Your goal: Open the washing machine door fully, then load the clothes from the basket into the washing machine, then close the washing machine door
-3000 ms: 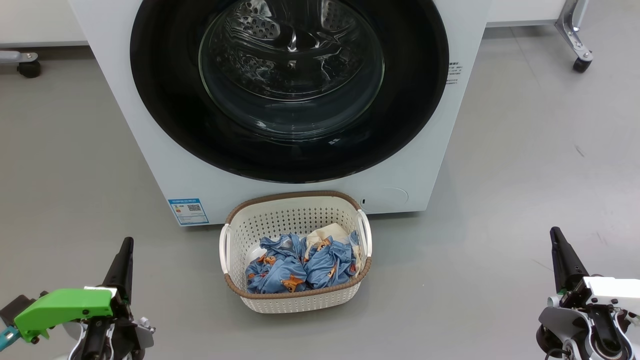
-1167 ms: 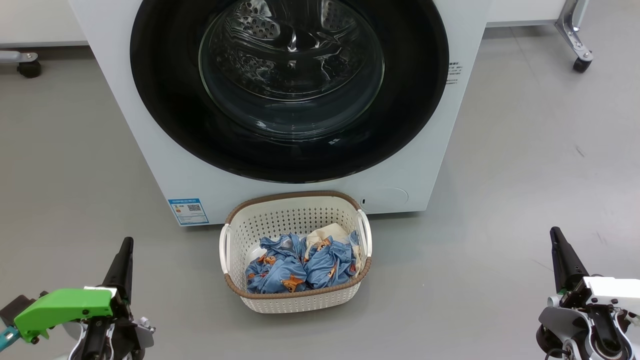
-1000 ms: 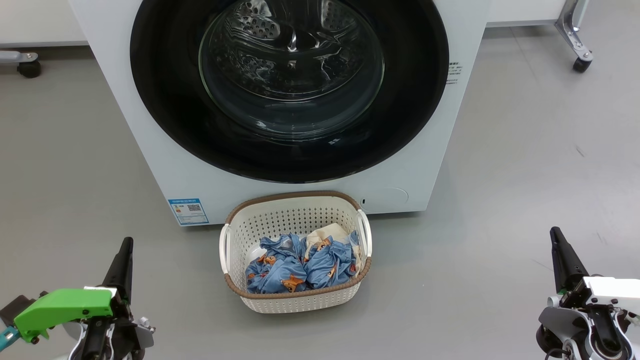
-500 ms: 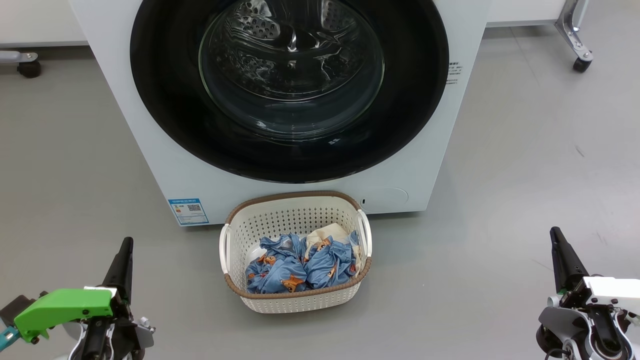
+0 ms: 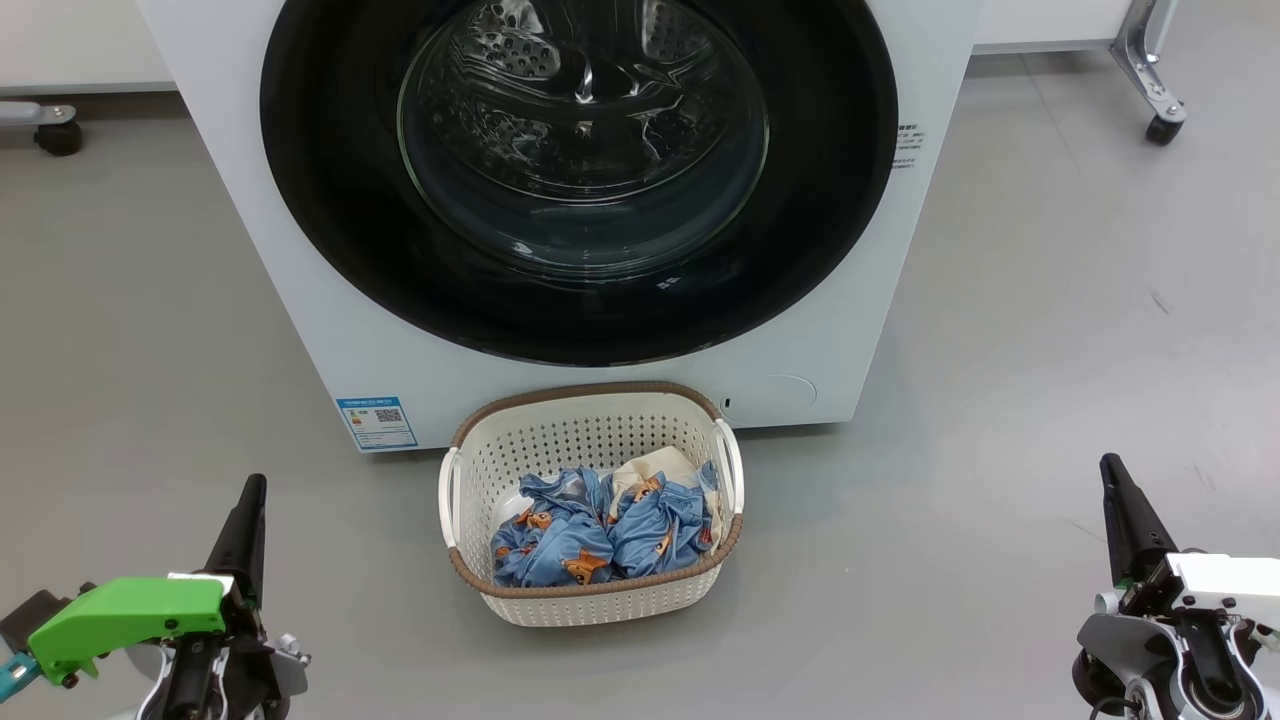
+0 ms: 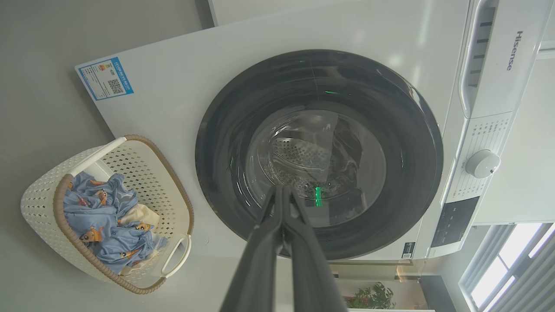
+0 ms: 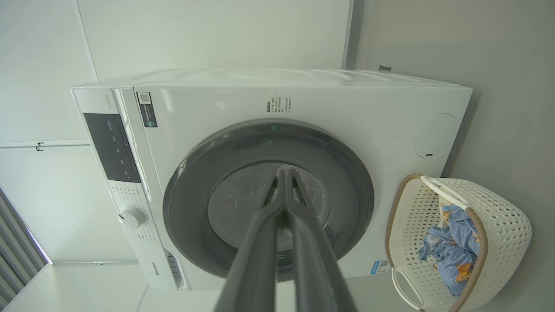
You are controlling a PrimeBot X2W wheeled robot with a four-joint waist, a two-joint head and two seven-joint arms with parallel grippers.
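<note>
The white washing machine [image 5: 300, 300] stands ahead with its round black-rimmed door [image 5: 330, 200] closed flat against the front. On the floor just before it sits the cream perforated basket [image 5: 560, 440], holding crumpled light blue clothes [image 5: 600, 535] with orange figures. My left gripper [image 5: 252, 488] hangs shut at the lower left, well left of the basket, holding nothing. Low on the right my right gripper [image 5: 1110, 470] is shut and empty too. Both wrist views look along pressed-together fingertips, left gripper [image 6: 282, 190] and right gripper [image 7: 284, 173], toward the door [image 6: 225, 143] [image 7: 347, 182] and basket [image 6: 39, 195] [image 7: 507, 216].
Grey floor [image 5: 1050, 350] spreads on both sides of the machine. A wheeled metal leg [image 5: 1150, 70] stands at the back right and a castor [image 5: 55, 130] at the back left. A control knob [image 6: 482, 164] and panel sit on the machine's front.
</note>
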